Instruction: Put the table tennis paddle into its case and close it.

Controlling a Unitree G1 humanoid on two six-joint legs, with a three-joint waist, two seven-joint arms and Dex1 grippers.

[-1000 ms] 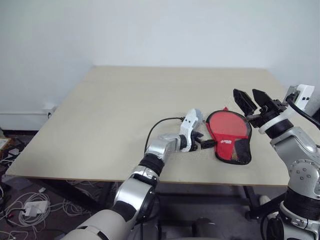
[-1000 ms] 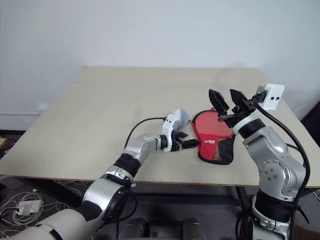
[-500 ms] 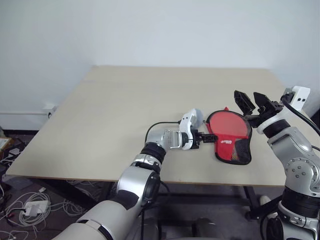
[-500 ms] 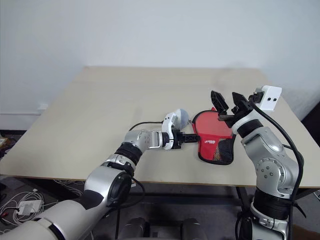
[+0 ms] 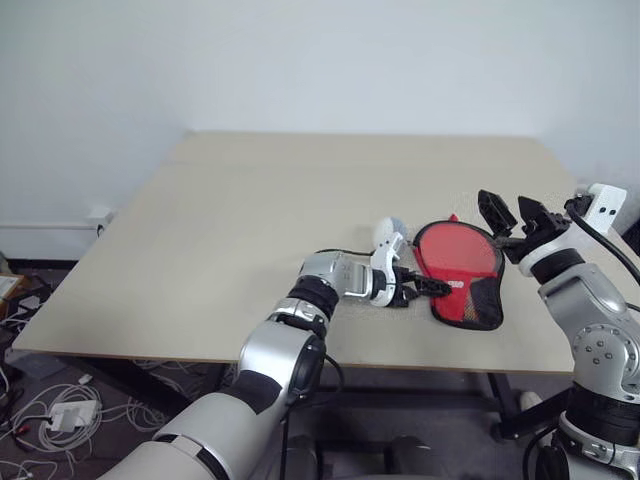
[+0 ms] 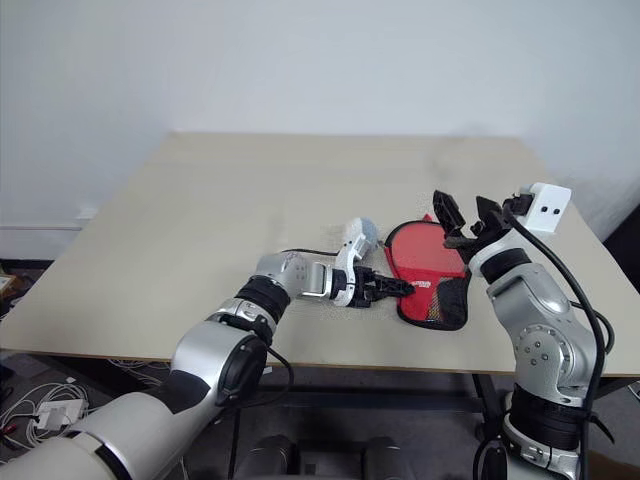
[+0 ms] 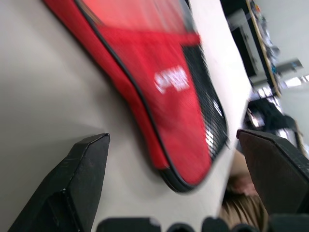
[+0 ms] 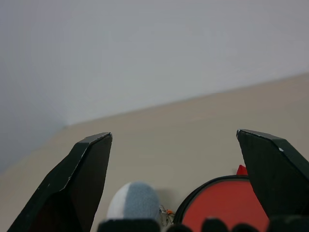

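We saw a broad beige table (image 5: 250,220) set against a plain white wall (image 5: 300,60), with loose cables and a power strip (image 5: 60,410) on the floor beyond the table's left edge. The case (image 5: 462,270) lay flat on the table near its front right corner, red face up, its white logo and black mesh pocket toward the front edge. We could not make out the paddle itself apart from the case. A small grey-white soft lump (image 6: 362,232) rested on the table just beside the case's left side.

The left gripper (image 5: 415,288) sat low at the case's left edge, its fingers spread wide and holding nothing; in the left wrist view the case's zipper edging ran between the two parted fingers (image 7: 77,183). The right gripper (image 5: 512,215) hovered above the case's right side, off the fabric, its two fingers likewise wide apart and empty.
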